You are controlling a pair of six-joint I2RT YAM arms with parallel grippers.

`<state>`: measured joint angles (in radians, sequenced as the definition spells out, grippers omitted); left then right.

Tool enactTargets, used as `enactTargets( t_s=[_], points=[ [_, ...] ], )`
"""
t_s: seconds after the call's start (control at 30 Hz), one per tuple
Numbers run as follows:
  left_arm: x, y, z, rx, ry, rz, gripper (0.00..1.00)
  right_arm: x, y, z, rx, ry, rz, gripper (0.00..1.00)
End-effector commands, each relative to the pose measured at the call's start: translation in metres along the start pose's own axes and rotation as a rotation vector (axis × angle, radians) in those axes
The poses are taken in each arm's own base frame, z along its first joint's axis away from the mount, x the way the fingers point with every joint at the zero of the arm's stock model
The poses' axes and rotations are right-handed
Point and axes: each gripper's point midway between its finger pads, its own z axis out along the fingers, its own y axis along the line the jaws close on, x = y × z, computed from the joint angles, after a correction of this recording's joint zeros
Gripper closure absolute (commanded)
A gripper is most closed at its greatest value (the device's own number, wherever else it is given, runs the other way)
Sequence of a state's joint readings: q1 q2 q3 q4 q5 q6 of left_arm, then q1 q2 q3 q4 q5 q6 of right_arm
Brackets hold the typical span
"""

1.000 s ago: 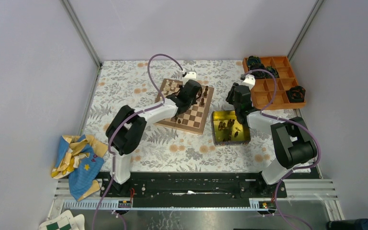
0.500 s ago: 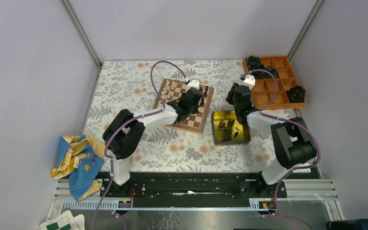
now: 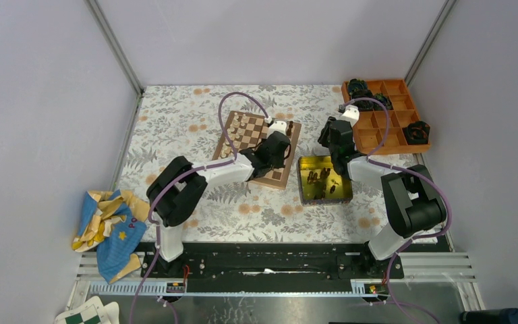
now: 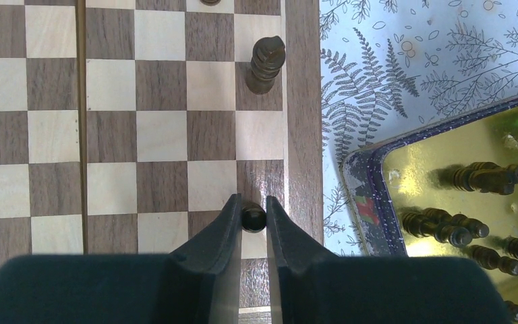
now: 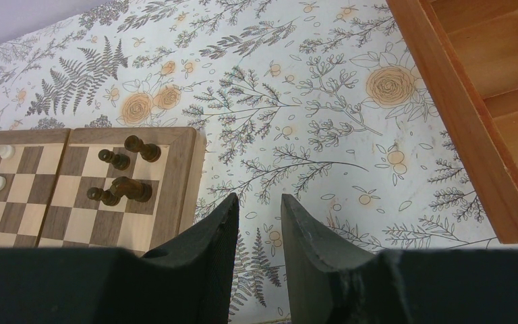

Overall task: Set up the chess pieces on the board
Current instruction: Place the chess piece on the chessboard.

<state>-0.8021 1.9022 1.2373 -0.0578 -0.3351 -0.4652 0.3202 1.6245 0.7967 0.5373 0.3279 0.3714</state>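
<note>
The board [image 3: 243, 138] lies mid-table; it also shows in the left wrist view [image 4: 108, 128] and the right wrist view [image 5: 175, 196]. My left gripper [image 4: 253, 208] is shut on a dark chess piece [image 4: 253, 217] and holds it over the board's right-hand squares near the border. A dark piece [image 4: 264, 64] stands further up that column. Pale pieces [image 3: 241, 125] line the board's far-left side. Dark pieces [image 5: 125, 172] stand near the board's corner. My right gripper [image 5: 258, 206] is open and empty above the tablecloth, between board and orange tray.
A shiny yellow tin [image 3: 324, 179] right of the board holds several dark pieces [image 4: 485, 177]. An orange compartment tray [image 3: 388, 115] with black gear-like lumps [image 3: 418, 130] is at the back right. A blue-yellow cloth [image 3: 108, 226] lies at the near left.
My left gripper has moved right and nearer across the board towards its tin-side edge, carrying the dark piece. The right arm has not moved.
</note>
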Motion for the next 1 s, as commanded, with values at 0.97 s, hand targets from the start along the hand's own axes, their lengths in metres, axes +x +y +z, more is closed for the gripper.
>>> enactTargets(
  t_s=[0.97],
  points=[
    [-0.053,-0.018,0.015,-0.006,-0.17,-0.046,1.0,-0.018,0.006,0.003,-0.02,-0.06,0.03,0.63]
  ],
)
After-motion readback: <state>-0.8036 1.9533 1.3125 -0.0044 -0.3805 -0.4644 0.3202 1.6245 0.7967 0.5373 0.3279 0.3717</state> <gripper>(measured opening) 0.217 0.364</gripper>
